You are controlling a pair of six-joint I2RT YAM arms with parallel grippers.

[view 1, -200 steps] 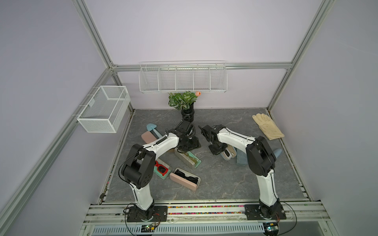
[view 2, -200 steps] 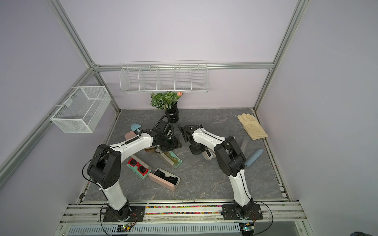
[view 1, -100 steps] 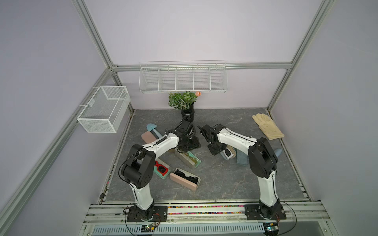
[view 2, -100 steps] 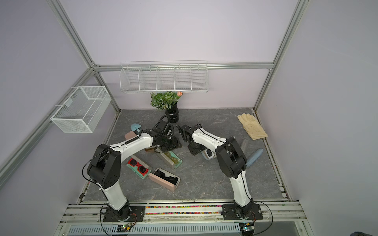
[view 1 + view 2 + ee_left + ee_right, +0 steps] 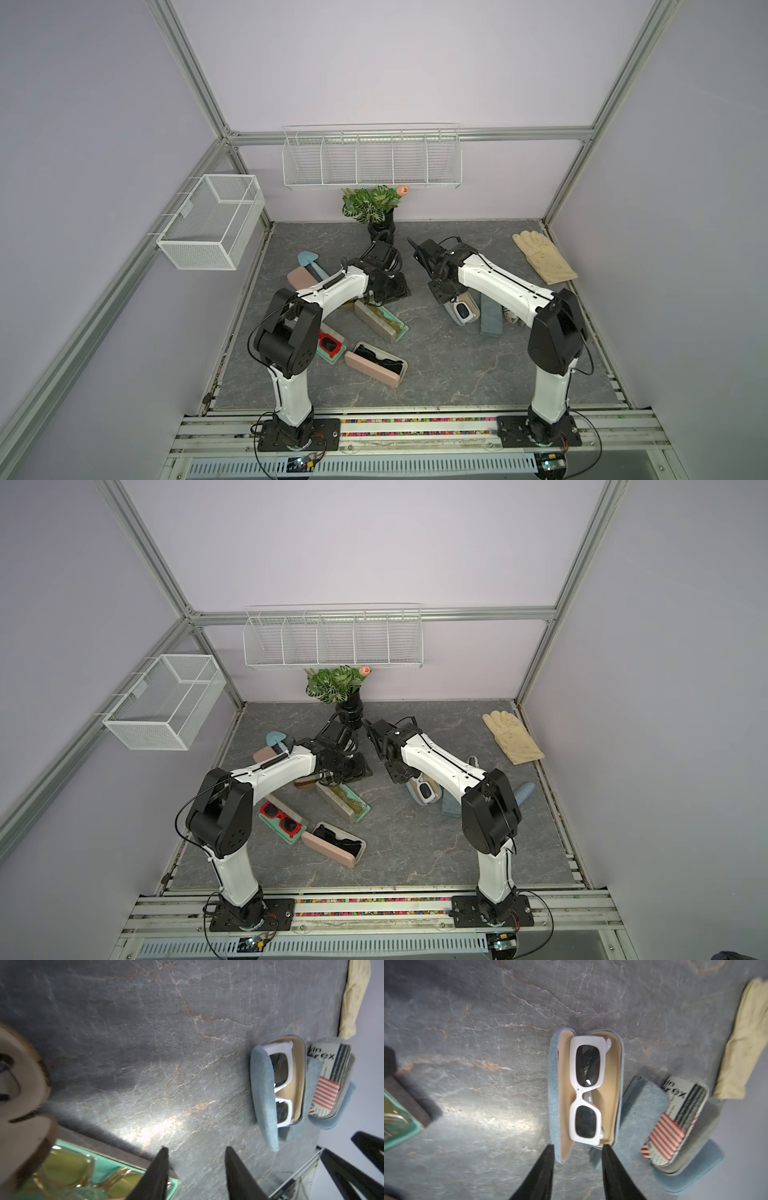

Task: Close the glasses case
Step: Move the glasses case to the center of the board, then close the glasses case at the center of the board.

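Two grippers hung over the grey table (image 5: 449, 365): the left gripper (image 5: 195, 1148), jaws spread above bare stone, and the right gripper (image 5: 578, 1146), jaws apart, flanking one end of the open blue glasses case (image 5: 553, 1095) lying there, white sunglasses (image 5: 586, 1093) inside.

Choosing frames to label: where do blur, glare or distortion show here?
Left wrist view: glare patch on the tabletop, tan object blurred at the edge. Right wrist view: white sunglasses sharp, glove smeared. Both top views: sharp, evenly lit.
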